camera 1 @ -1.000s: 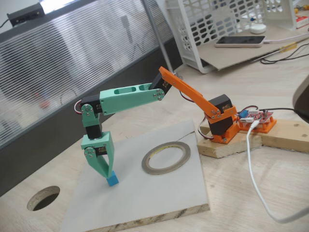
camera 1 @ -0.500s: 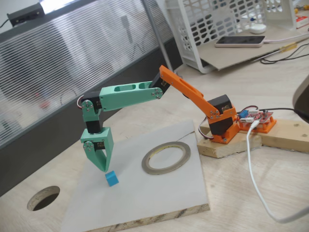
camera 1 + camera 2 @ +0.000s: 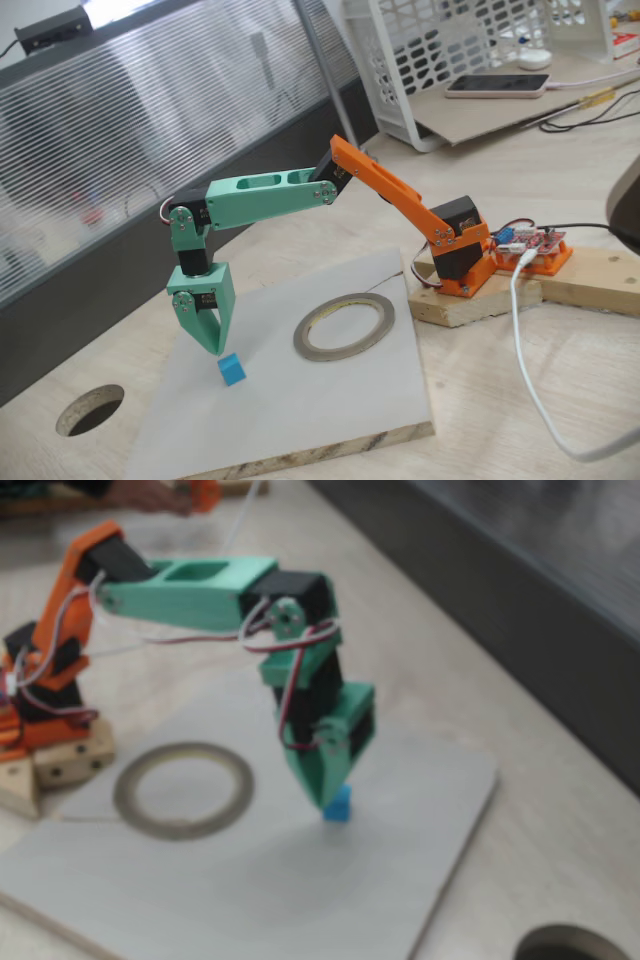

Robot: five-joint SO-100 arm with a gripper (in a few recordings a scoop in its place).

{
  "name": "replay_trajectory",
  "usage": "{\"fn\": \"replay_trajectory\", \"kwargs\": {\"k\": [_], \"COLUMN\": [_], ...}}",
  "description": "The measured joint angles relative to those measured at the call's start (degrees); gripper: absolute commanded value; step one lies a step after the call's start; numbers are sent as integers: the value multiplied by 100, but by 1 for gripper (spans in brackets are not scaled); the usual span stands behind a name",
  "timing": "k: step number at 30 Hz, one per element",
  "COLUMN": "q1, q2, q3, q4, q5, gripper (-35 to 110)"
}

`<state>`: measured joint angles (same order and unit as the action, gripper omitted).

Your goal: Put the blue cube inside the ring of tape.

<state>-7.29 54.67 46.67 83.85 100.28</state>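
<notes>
Resting on the tabletop [image 3: 560, 400], the grey board [image 3: 330, 400] carries the ring of tape [image 3: 345, 326], with the blue cube [image 3: 232, 371] lying well left of it. My tool [image 3: 215, 349] hangs just above the cube, shut, gripping nothing.

The arm [image 3: 300, 190] is printed plastic in two colours. Its base [image 3: 462, 262] and lower link [image 3: 385, 190] are bright orange; the upper link [image 3: 262, 196], wrist and gripper [image 3: 215, 345] are mint green. The green link has two long oval slots cut through it. Black servo blocks sit at the joints, fastened with small silver screws. Thin red, white and dark wires loop around the wrist servo [image 3: 300, 605] and by the base. The green fingers [image 3: 325, 775] taper to a narrow point.
</notes>
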Motion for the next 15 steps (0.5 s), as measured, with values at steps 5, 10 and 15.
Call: {"fn": "replay_trajectory", "kwargs": {"k": [5,10,15], "q1": [0,-44,-18], "q2": [-26,-35,-35], "q3": [0,0,0], "q4": [0,0,0], "q5": [0,0,0], "gripper": [0,0,0]}}
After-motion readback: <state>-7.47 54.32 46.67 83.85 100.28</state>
